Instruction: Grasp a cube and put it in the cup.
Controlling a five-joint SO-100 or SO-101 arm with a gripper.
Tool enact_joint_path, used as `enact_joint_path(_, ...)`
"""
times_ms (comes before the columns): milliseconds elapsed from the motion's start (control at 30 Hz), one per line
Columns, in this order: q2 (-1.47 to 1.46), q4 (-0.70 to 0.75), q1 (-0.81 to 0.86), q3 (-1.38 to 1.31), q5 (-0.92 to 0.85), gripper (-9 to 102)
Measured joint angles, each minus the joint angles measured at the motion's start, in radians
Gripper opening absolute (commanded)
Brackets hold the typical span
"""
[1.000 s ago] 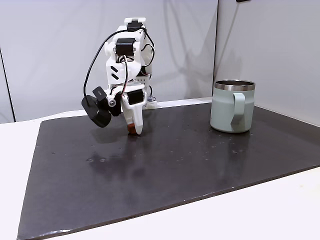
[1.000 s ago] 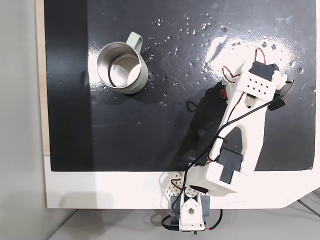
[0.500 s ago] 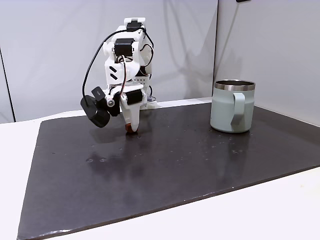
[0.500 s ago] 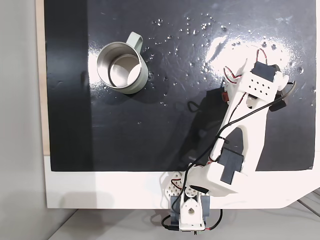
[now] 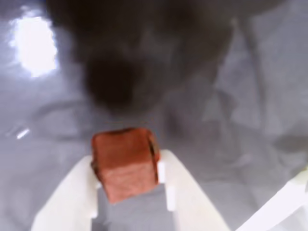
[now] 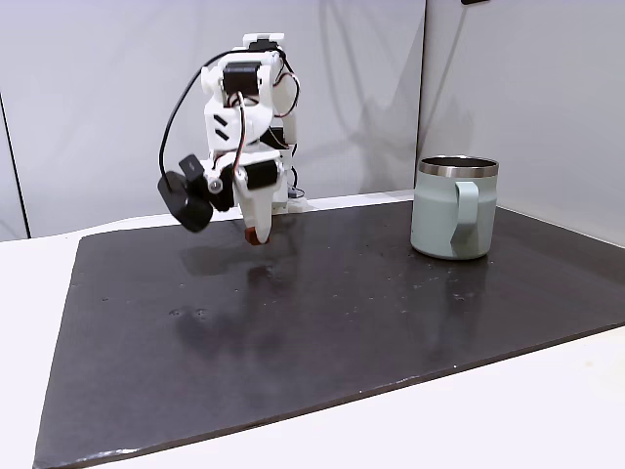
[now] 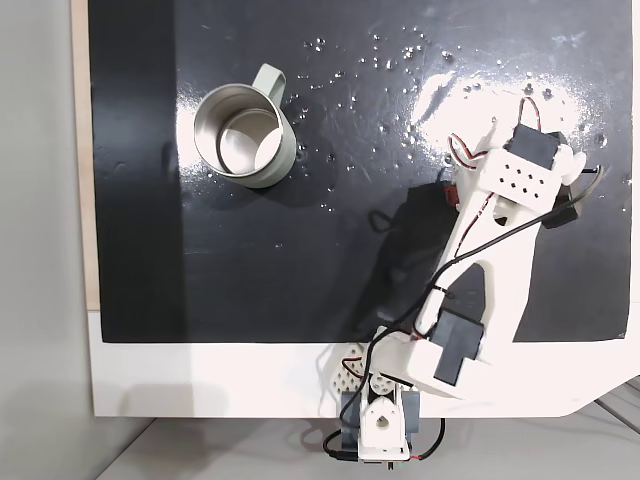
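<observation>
The rust-orange cube is pinched between my two white fingertips, close up in the wrist view. In a fixed view my gripper hangs a little above the dark mat at the back left, shut on the cube, which shows as a small brown tip. The sage-green cup with its steel rim stands upright on the mat far to the right, handle toward the camera. From above, the cup sits at the upper left, well apart from the arm, and its inside looks empty.
A black glossy mat covers the white table. The arm's base stands at the mat's near edge in the view from above. A grey wall rises behind the arm. A black cable loops off the arm's left side.
The gripper has risen off the mat with the cube still held, and the arm has straightened upward a little. The cup has not moved.
</observation>
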Motion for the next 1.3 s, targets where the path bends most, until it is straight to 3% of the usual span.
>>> enact_joint_path(333,0.227,0.25,-0.098,-0.19,0.097,4)
enact_joint_path(700,0.397,0.27,-0.118,-0.219,0.109,4)
enact_joint_path(1300,-0.054,0.27,-0.483,-0.87,0.368,4)
